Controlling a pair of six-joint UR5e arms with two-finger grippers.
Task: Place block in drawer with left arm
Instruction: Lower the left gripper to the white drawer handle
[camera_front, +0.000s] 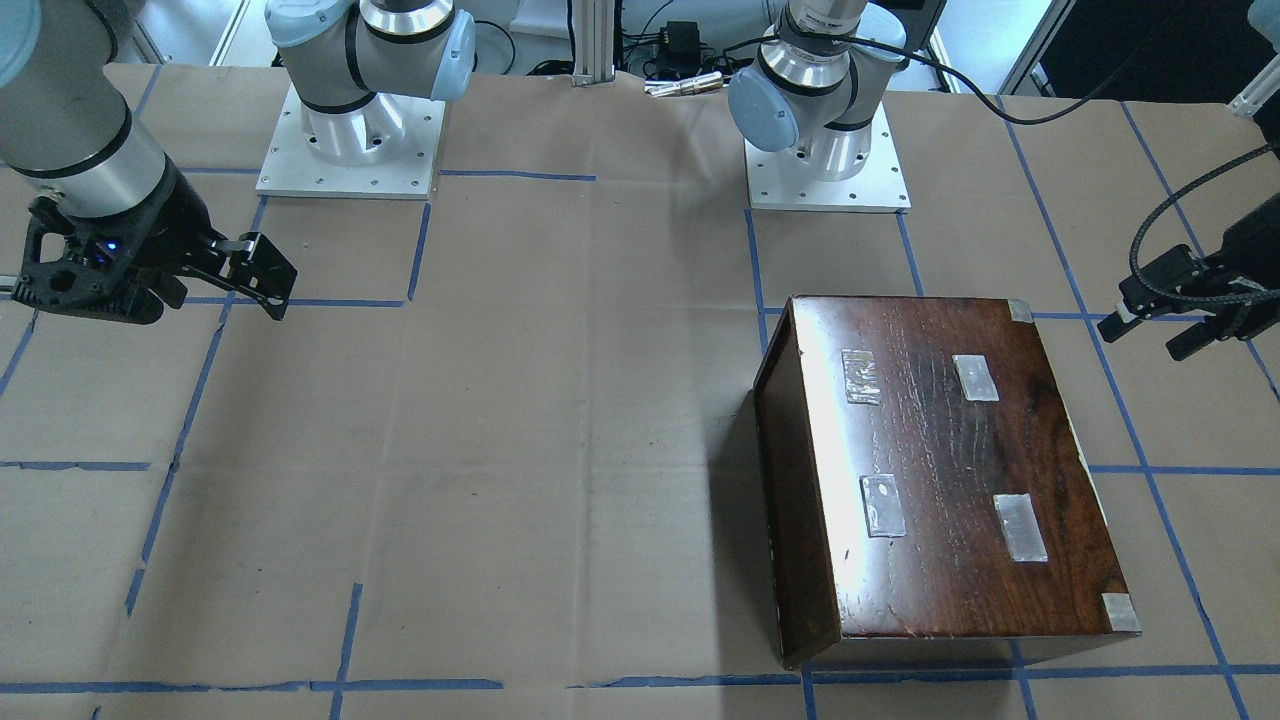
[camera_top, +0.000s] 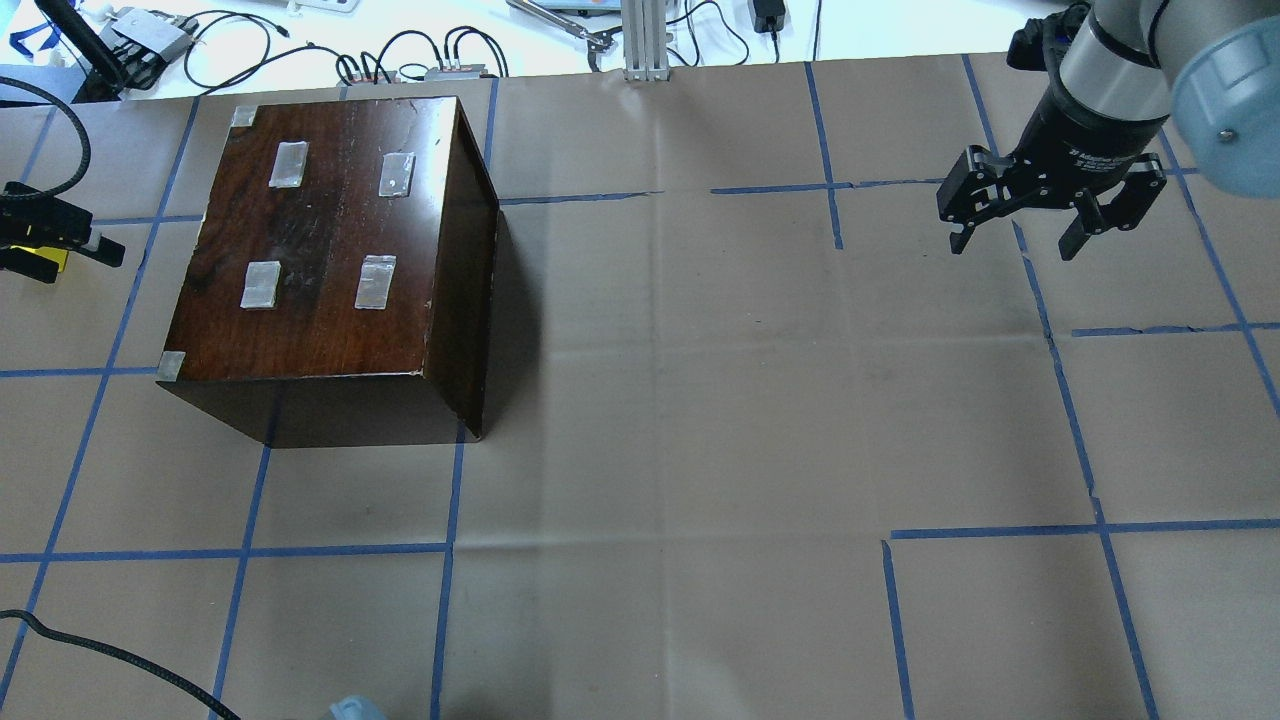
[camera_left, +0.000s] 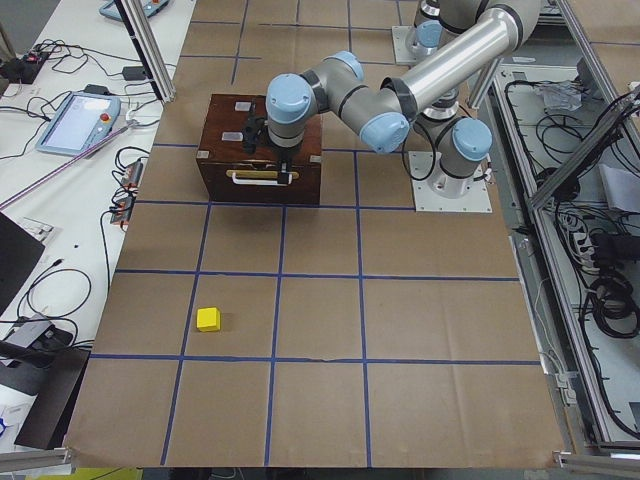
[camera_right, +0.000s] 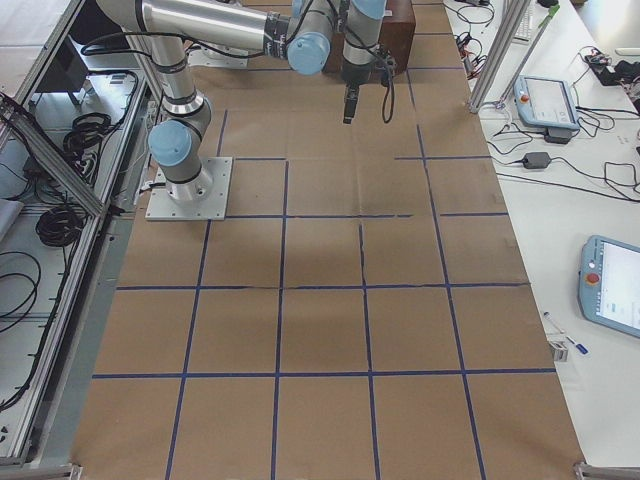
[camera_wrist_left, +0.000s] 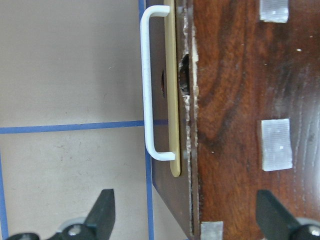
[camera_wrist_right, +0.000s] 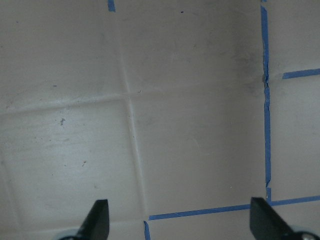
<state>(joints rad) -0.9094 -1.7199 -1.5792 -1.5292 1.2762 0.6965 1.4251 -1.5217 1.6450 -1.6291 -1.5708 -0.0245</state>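
The yellow block (camera_left: 207, 319) lies on the paper-covered table, well away from the box, and shows in the exterior left view and partly in the overhead view. The dark-brown box (camera_top: 320, 240) has its drawer (camera_wrist_left: 167, 100) shut; the drawer front carries a white bar handle (camera_wrist_left: 148, 85) on a gold plate. My left gripper (camera_wrist_left: 185, 222) is open and empty, hovering above the drawer front's edge, with the handle ahead between its fingers (camera_wrist_left: 102, 212). It also shows in the overhead view (camera_top: 45, 240). My right gripper (camera_top: 1015, 230) is open and empty above bare paper, far from the box.
Blue tape lines (camera_top: 450, 550) grid the brown paper. The two arm bases (camera_front: 350, 140) stand at the table's robot side. Cables and a teach pendant (camera_left: 75, 120) lie on the white bench beside the box.
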